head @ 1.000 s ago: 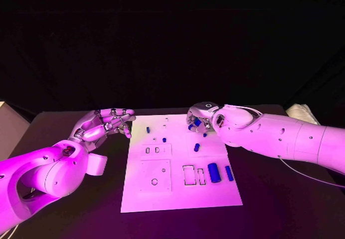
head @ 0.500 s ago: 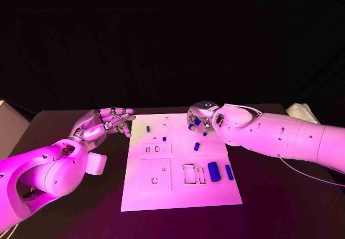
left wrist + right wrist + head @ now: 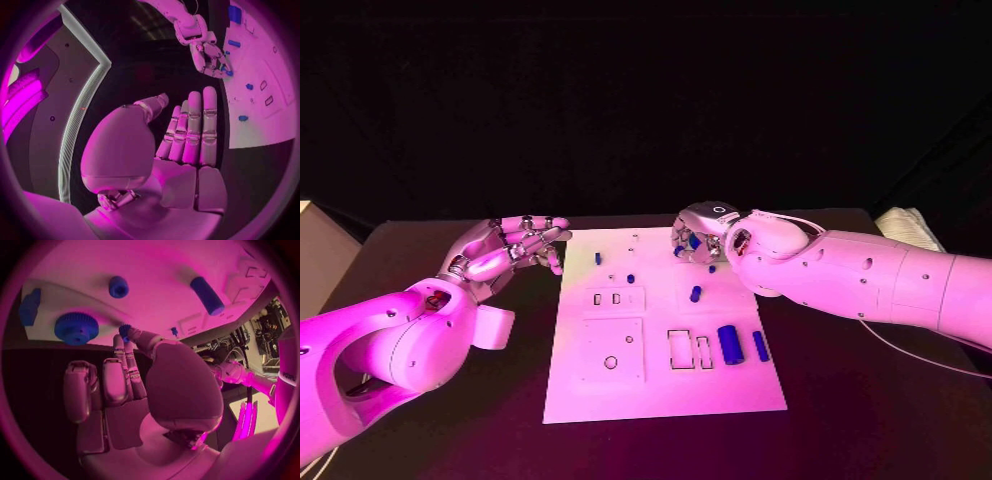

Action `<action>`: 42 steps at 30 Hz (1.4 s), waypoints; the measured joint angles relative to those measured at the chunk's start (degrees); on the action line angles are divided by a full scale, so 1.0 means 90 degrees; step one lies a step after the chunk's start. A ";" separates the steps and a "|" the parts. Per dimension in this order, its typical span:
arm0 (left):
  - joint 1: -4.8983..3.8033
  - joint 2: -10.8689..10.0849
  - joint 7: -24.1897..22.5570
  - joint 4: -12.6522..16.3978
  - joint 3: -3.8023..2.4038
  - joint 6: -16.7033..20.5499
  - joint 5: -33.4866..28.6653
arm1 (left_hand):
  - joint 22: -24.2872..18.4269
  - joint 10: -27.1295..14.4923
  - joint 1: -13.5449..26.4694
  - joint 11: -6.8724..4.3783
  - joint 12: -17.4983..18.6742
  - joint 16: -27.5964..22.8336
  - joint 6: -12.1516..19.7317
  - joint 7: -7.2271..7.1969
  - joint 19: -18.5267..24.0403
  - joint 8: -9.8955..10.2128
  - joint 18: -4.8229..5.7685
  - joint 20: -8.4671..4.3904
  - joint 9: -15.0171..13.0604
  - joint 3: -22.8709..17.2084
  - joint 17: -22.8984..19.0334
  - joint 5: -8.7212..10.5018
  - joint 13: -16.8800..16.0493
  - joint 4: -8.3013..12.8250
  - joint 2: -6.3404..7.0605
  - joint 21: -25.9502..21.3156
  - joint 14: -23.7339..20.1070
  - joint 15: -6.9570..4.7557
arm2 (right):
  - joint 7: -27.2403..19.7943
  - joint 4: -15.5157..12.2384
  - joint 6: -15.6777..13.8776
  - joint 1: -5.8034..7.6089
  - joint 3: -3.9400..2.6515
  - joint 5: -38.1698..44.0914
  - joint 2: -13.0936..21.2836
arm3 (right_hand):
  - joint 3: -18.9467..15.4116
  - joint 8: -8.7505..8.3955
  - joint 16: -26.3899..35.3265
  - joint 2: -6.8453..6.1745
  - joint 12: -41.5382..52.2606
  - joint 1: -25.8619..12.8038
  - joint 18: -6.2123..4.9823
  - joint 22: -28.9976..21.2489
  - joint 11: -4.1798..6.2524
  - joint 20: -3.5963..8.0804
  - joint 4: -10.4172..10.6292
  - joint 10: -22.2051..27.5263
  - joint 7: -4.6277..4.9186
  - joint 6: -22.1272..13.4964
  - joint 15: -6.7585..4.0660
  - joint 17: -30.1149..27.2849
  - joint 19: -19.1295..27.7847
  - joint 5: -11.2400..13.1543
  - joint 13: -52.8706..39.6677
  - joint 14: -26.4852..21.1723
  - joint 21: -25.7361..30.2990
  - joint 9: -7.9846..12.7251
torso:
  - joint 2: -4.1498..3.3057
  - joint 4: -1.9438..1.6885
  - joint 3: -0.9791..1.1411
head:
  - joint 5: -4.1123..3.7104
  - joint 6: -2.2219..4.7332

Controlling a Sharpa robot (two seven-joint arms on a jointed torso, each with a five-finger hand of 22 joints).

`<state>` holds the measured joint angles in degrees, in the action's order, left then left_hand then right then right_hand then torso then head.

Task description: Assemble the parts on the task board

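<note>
Head view looks down on a black counter [image 3: 430,440] with the white task board [image 3: 661,385] lying flat in its middle. Small blue parts are spread across the board: two short pegs [image 3: 630,279] near its far end, a slim cylinder [image 3: 695,294] at mid-board, and a thick cylinder [image 3: 730,345] beside a thinner bar [image 3: 760,346] next to empty rectangular slots. They look laid out loose, apart from one another, so each can be picked singly.

The right hand [image 3: 700,232] hangs over the board's far right corner, fingers curled downward around a small blue part [image 3: 695,243]; its wrist view shows fingertips pinching a small ridged blue piece [image 3: 125,330], with a blue toothed wheel [image 3: 76,328] nearby on the board. This is probably a pick-up in progress.

The left hand [image 3: 506,250] hovers just off the board's left edge, palm open, fingers [image 3: 195,127] straight and side by side, holding nothing, seemingly waiting clear of the work.
</note>
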<state>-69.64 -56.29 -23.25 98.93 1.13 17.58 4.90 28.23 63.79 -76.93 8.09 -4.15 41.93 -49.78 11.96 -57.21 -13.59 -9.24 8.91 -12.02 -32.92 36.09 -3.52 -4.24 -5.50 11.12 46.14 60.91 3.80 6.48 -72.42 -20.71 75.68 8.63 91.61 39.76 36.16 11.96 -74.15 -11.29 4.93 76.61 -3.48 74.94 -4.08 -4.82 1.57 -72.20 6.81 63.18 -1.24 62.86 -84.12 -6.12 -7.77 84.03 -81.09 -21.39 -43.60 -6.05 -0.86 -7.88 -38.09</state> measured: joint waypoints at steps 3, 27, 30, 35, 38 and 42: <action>0.0000 0.0000 0.0001 -0.0014 0.0000 -0.0001 0.0000 | 0.0000 0.0000 0.0000 0.0000 0.0000 0.0000 0.0000 0.0000 0.0000 0.0000 0.0000 0.0000 0.0000 -0.0005 0.0000 0.0000 0.0000 -0.0005 0.0000 0.0000 0.0000 0.0000 | 0.0057 -0.0052 -0.0197 0.0024 -0.0022 -0.0005 -0.0012 | 0.0033 0.0000 0.0000 0.0000 0.0001 0.0000 0.0000 0.0000 0.0001 0.0000 -0.0033 -0.0001 0.0000 0.0000 0.0000 0.0000 0.0000 -0.0065 0.0000 0.0000 0.0000 -0.0022 | 0.0004 0.0000 -0.0001 | 0.0004 0.0012; -0.0001 0.0070 0.0005 -0.0022 0.0000 -0.0017 0.0001 | 0.0010 0.0000 0.0000 0.0000 0.0000 0.0000 0.0000 0.0000 -0.0001 0.0000 0.0000 0.0000 -0.0006 -0.0004 0.0000 0.0000 0.0000 -0.0004 0.0000 -0.0001 0.0001 0.0001 | 0.0464 0.0866 -0.0889 0.0088 -0.0057 0.0204 -0.1138 | 0.0007 0.0015 -0.0024 -0.0001 -0.0010 0.0002 -0.0001 -0.0003 0.0002 0.0000 -0.0060 -0.0002 0.0007 -0.0011 0.0001 0.0003 0.0000 -0.0172 -0.0045 0.0000 -0.0025 -0.0055 | -0.0007 -0.0038 -0.0012 | 0.0026 0.0053; -0.0001 0.0070 0.0006 -0.0015 0.0000 -0.0020 0.0001 | 0.0009 0.0000 0.0000 0.0000 0.0000 0.0000 0.0000 0.0000 -0.0001 0.0000 0.0000 0.0000 -0.0006 -0.0004 0.0000 0.0000 0.0000 -0.0004 0.0000 -0.0001 0.0001 0.0000 | 0.0466 0.0987 -0.0894 0.0084 -0.0057 0.0203 -0.1219 | 0.0006 0.0016 -0.0024 -0.0001 -0.0016 0.0002 -0.0001 -0.0003 0.0002 0.0000 -0.0060 -0.0002 0.0009 -0.0013 0.0001 0.0003 0.0000 -0.0173 -0.0045 0.0000 -0.0025 -0.0056 | -0.0015 -0.0052 -0.0018 | 0.0026 0.0057; -0.0002 0.0068 0.0010 -0.0004 0.0000 -0.0023 0.0002 | 0.0009 0.0000 0.0000 0.0000 0.0000 0.0000 0.0000 0.0000 -0.0001 0.0000 0.0000 0.0000 -0.0006 -0.0004 0.0000 0.0000 0.0000 -0.0004 0.0000 -0.0001 0.0001 0.0001 | 0.0466 0.1145 -0.0890 0.0061 -0.0058 0.0187 -0.1333 | 0.0006 0.0016 -0.0024 -0.0001 -0.0019 0.0002 -0.0001 -0.0003 0.0002 0.0000 -0.0060 -0.0002 0.0011 -0.0016 0.0001 0.0003 0.0000 -0.0172 -0.0045 0.0000 -0.0025 -0.0056 | -0.0027 -0.0083 -0.0027 | 0.0026 0.0059; -0.0002 0.0062 0.0012 0.0006 0.0000 -0.0025 0.0003 | 0.0009 0.0000 0.0000 0.0000 0.0000 0.0000 0.0000 0.0000 -0.0001 0.0000 0.0000 0.0000 -0.0005 -0.0004 -0.0001 0.0000 0.0000 -0.0004 0.0000 -0.0001 0.0001 0.0000 | 0.0458 0.1181 -0.0875 0.0030 -0.0058 0.0171 -0.1374 | 0.0005 0.0015 -0.0023 -0.0001 -0.0022 0.0002 -0.0001 -0.0004 0.0002 0.0000 -0.0060 -0.0002 0.0014 -0.0020 0.0001 0.0002 0.0000 -0.0172 -0.0043 0.0000 -0.0025 -0.0056 | -0.0035 -0.0100 -0.0032 | 0.0018 0.0051; -0.0002 0.0057 0.0015 0.0007 0.0000 -0.0026 0.0004 | 0.0008 0.0000 0.0000 0.0000 0.0000 0.0000 0.0000 0.0000 -0.0001 0.0000 0.0000 0.0000 -0.0005 -0.0004 0.0000 0.0000 0.0000 -0.0004 0.0000 0.0020 0.0001 0.0001 | 0.0445 0.1200 -0.0851 -0.0007 -0.0057 0.0138 -0.1410 | 0.0005 0.0014 -0.0023 -0.0002 -0.0040 0.0002 -0.0001 -0.0004 0.0002 0.0000 -0.0060 -0.0002 0.0014 -0.0023 0.0001 0.0002 0.0001 -0.0172 -0.0042 0.0000 -0.0025 -0.0068 | -0.0045 -0.0116 -0.0039 | 0.0011 0.0046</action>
<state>-69.66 -55.78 -23.12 99.00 1.12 17.35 4.94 28.31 63.79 -76.93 8.10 -4.15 41.93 -49.78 11.96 -57.22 -13.59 -9.24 8.92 -12.06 -32.96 36.09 -3.52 -4.24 -5.54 11.12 46.32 60.91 3.81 10.48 -61.62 -28.37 75.62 8.11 92.85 27.07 36.20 12.09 -74.36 -11.30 4.57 76.63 -3.48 74.90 -4.06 -4.83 1.04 -72.21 6.94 62.97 -1.24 62.87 -84.12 -7.67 -8.15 84.03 -81.32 -22.01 -44.01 -7.09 -1.21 -7.78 -37.68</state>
